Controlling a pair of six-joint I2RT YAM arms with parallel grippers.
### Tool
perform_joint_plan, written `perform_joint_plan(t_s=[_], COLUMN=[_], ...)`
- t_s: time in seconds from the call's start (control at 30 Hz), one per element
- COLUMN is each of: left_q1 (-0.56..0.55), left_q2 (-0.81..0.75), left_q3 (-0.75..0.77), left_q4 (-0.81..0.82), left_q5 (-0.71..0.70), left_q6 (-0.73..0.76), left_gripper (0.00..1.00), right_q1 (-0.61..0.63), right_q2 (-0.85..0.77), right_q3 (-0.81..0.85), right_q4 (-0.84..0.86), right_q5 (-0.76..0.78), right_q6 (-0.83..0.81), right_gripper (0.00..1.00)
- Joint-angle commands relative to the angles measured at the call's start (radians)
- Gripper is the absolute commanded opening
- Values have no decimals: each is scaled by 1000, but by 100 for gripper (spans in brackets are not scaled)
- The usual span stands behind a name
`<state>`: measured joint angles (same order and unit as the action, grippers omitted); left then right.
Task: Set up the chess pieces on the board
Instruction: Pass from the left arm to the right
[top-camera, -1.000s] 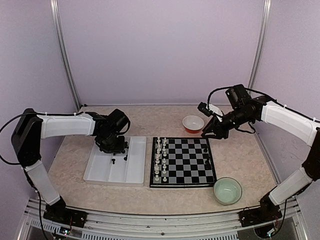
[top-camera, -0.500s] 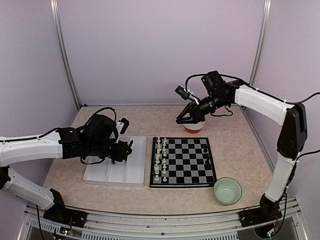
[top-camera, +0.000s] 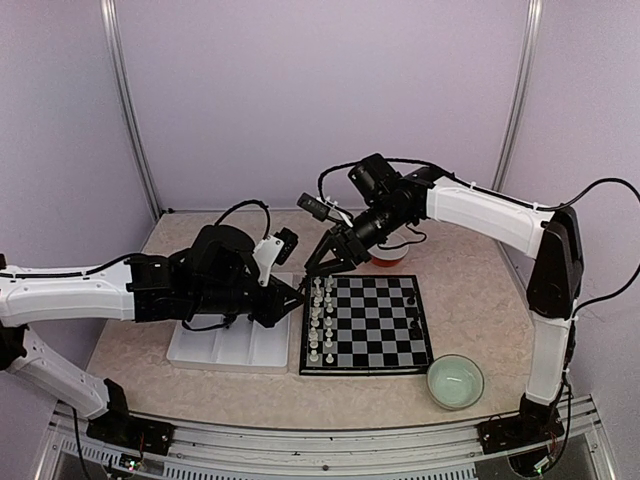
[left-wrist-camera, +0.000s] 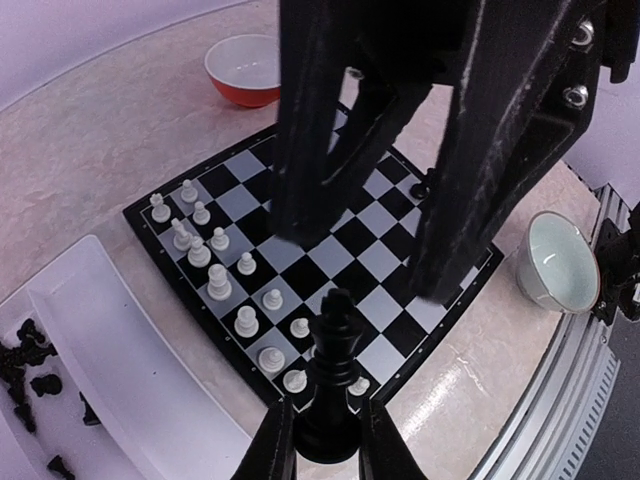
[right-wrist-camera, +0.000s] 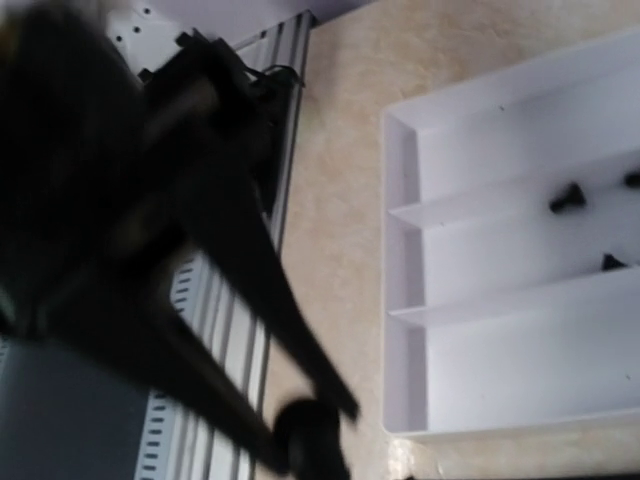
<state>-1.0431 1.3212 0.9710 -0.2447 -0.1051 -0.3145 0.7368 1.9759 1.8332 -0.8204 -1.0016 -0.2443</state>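
The left tool is clenched on a tall black chess piece, gripping its base so that it stands upright between the fingers. In the top view this tool hangs at the left edge of the board, just past the white partitioned tray.

The right tool hovers over the board's far left corner. Its arm crosses in front of the red bowl and hides part of it. From the left wrist its two dark fingers fill the upper frame, spread apart with nothing between them, and they block the middle of the board.

White pieces stand in two columns along the board's left side, and three black pieces sit on its right side. A pale green bowl rests on the table near the board's right front corner.

Only the left wrist shows the grasp, and also loose black pieces lying in the tray. The right wrist view is badly blurred. It seems to show the tray's compartments with a couple of small black pieces in them.
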Motion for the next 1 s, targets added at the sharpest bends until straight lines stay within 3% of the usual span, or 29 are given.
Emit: perform_joint_plan(t_s=[0.0,0.4,0.67,0.9,0.97], left_q1=[-30,-40,-40,-41,-42], left_q2=[37,50,57,69,66], left_q3=[59,80,77,76,69], left_q4=[43,48,62,42,35], left_q5=[-8,-37,-57,-94,-99], left_q6=[26,29,31,37,38], left_gripper=[12,11,13,48,52], right_q1=[20,25,26,3,-28], right_q2=[-4,-19,-22,-68,-107], right_q3=[20,-18,-27,-31,-58], right_q4=[-28,-33,-37,-56,-57], right_q5=[-22,-13,-21,87,148], right_q6=[-3,-9,-16,-58,-76], right_gripper=[35,25,3,0,0])
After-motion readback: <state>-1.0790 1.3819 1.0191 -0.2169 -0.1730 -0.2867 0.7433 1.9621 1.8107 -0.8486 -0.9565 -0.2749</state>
